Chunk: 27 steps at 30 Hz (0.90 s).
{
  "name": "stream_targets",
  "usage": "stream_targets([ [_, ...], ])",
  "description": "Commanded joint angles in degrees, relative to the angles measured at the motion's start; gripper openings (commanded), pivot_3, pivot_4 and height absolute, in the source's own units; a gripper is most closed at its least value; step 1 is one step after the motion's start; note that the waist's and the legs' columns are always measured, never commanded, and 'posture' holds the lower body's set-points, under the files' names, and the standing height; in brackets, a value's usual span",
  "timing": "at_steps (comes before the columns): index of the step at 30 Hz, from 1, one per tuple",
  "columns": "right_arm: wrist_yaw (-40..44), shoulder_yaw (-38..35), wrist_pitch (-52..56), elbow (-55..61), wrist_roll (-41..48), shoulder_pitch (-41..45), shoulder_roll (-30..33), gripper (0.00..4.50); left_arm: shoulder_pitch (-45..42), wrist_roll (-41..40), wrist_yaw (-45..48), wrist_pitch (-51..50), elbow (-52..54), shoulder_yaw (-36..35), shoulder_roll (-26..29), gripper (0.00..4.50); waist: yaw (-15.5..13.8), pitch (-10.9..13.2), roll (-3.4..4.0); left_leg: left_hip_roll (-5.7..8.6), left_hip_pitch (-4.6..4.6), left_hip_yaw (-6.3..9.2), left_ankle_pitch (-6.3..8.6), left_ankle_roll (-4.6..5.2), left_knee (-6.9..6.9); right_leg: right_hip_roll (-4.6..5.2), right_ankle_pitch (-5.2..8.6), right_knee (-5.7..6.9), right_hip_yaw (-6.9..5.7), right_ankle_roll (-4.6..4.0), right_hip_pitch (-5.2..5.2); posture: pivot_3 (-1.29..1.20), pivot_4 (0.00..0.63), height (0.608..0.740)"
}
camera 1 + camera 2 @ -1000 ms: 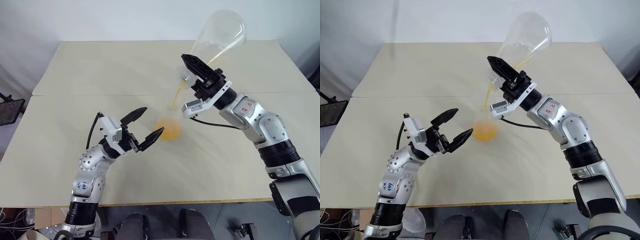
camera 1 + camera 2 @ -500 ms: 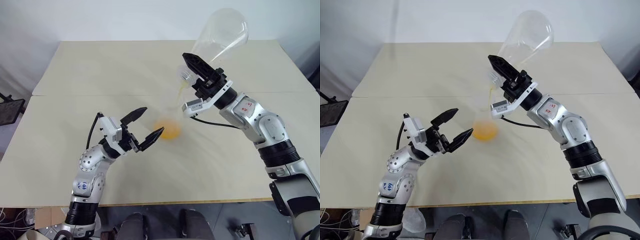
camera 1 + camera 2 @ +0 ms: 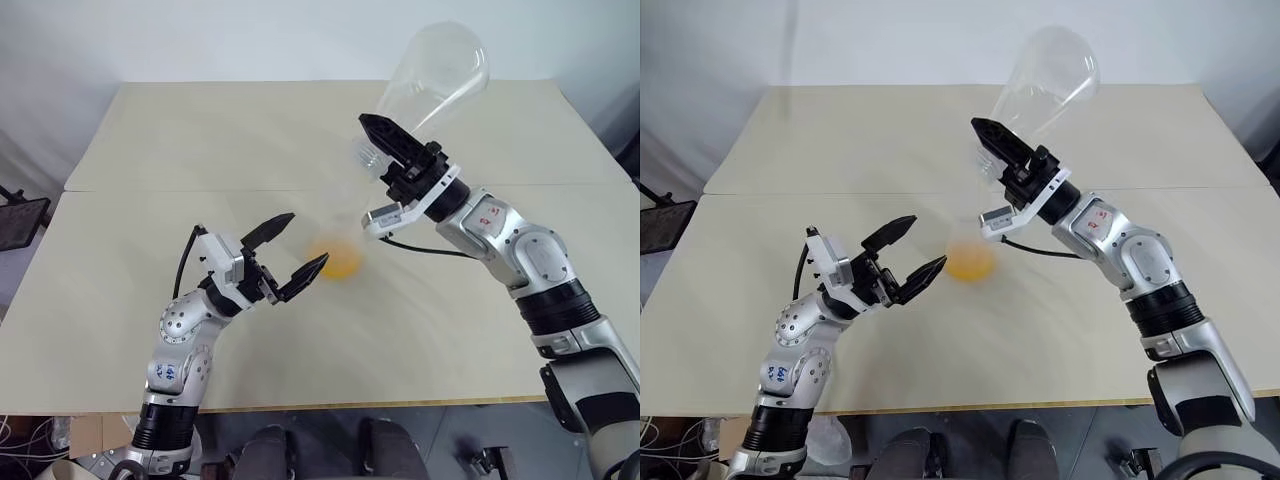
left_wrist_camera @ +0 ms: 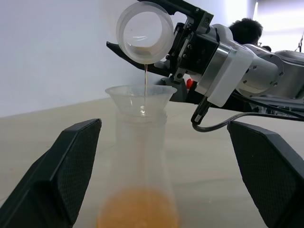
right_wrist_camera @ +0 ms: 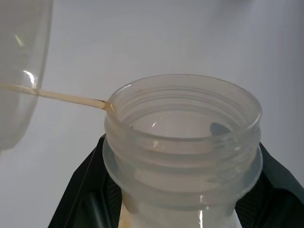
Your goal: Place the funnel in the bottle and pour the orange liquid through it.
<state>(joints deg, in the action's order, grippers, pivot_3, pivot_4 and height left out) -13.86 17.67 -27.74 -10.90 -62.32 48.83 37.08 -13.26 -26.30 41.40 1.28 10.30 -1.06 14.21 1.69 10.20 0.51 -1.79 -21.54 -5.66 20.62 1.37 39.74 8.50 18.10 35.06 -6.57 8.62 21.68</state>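
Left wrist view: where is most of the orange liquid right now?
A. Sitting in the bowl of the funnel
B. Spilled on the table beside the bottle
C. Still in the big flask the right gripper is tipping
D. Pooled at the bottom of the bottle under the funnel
D: the orange liquid sits in the base of the bottle, with only a thin thread falling from the tipped flask into the funnel.

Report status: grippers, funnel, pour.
Left gripper open beside clear conical bottle. Right gripper shut on tipped large clear flask. Thin orange liquid trickling into clear funnel.
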Motion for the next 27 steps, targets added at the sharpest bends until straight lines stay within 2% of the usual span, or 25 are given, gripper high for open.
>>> stream_targets([
  [1, -1.3, -0.7, 0.0, 0.7, 0.8, 1.5, 0.9, 2.47, -0.7, 0.4, -0.1, 1.3, 0.5, 0.2, -0.3, 4.5, 0.0, 0.0, 0.0, 0.0, 0.0, 0.0, 0.0, 0.0, 0.0, 0.0, 0.0, 0.0, 0.0, 0.0, 0.0, 0.0, 0.15, 0.74],
  [12, 6.2, -2.7, -1.7, 3.6, 10.4, -0.9, 1.3, 2.47, -1.0, 0.0, 0.6, 0.8, 0.2, 0.2, 0.3, 4.5, 0.0, 0.0, 0.0, -0.01, 0.0, 0.0, 0.0, 0.0, 0.0, 0.0, 0.0, 0.0, 0.0, 0.0, 0.0, 0.0, 0.15, 0.74],
  [16, 21.5, -7.7, 3.2, 6.7, 31.8, -5.9, 0.2, 2.47, -1.8, -0.4, 1.6, -0.1, -0.4, 0.2, 0.9, 4.5, -0.2, 0.0, -0.03, -0.01, 0.0, 0.13, 0.0, 0.01, 0.02, 0.01, 0.0, -0.02, -0.12, 0.0, -0.1, 0.0, 0.15, 0.74],
  [18, 26.2, -10.7, 7.0, 10.0, 40.5, -8.3, -0.6, 2.47, -2.0, -0.6, 2.0, -0.4, -0.5, 0.1, 1.1, 4.5, -0.2, 0.0, -0.04, -0.01, 0.0, 0.15, 0.0, 0.03, 0.03, 0.05, 0.0, -0.02, -0.12, 0.0, -0.13, 0.0, 0.15, 0.74],
  [22, 38.8, -19.6, 22.2, 19.7, 63.9, -13.6, -0.5, 2.47, -2.3, -0.9, 2.7, -1.0, -0.8, 0.0, 1.4, 4.5, -0.2, 0.0, -0.05, -0.01, 0.0, 0.17, 0.01, 0.04, 0.02, 0.04, 0.0, -0.02, -0.17, 0.0, -0.13, 0.0, 0.15, 0.74],
  [27, 43.3, -31.5, 37.6, 24.9, 77.3, -17.2, 3.4, 2.47, -2.4, -1.1, 3.3, -1.5, -1.1, 0.1, 1.5, 4.5, -0.6, 0.0, -0.05, 0.0, -0.01, 0.19, 0.02, 0.07, 0.06, 0.07, 0.0, -0.01, -0.18, 0.0, -0.15, 0.0, 0.15, 0.74],
])
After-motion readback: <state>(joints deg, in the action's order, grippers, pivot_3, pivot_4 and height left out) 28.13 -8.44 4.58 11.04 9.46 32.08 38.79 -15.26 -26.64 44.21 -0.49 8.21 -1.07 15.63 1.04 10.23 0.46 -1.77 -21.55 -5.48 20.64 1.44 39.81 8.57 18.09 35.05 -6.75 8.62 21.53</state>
